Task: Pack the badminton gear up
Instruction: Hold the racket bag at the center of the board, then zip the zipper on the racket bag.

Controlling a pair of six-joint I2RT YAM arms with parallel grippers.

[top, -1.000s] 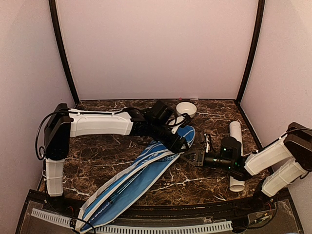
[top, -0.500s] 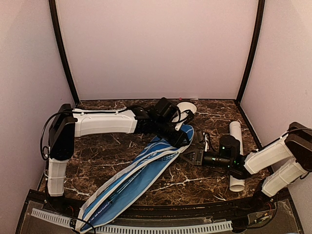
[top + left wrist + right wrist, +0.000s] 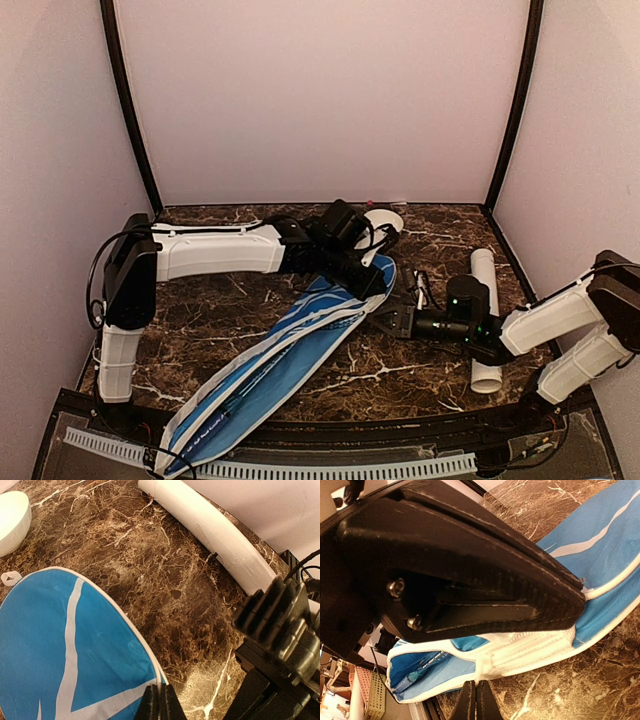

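Note:
The long blue, white-trimmed racket cover point(image 3: 290, 360) lies diagonally across the marble table, its side open. My left gripper point(image 3: 378, 288) is at the cover's rounded far end. In the left wrist view that gripper point(image 3: 160, 702) is shut on the cover's white trim point(image 3: 131, 625). My right gripper point(image 3: 388, 318) sits just beside it; in its wrist view it point(image 3: 475, 697) is shut on the white zipper pull point(image 3: 481, 667). A blue racket shaft point(image 3: 412, 676) shows inside the open cover point(image 3: 600, 535). The long white tube point(image 3: 485, 300) lies at the right.
A small white bowl point(image 3: 386, 218) stands at the back, partly behind the left arm, and also shows as the bowl point(image 3: 11, 520) in the left wrist view. The tube point(image 3: 215, 530) lies beyond the cover. The two grippers are close together. A slotted rail point(image 3: 300, 468) runs along the near edge.
My left gripper has moved a little to the cover's far end and closed on its white trim. The right gripper has stayed shut and has barely shifted.

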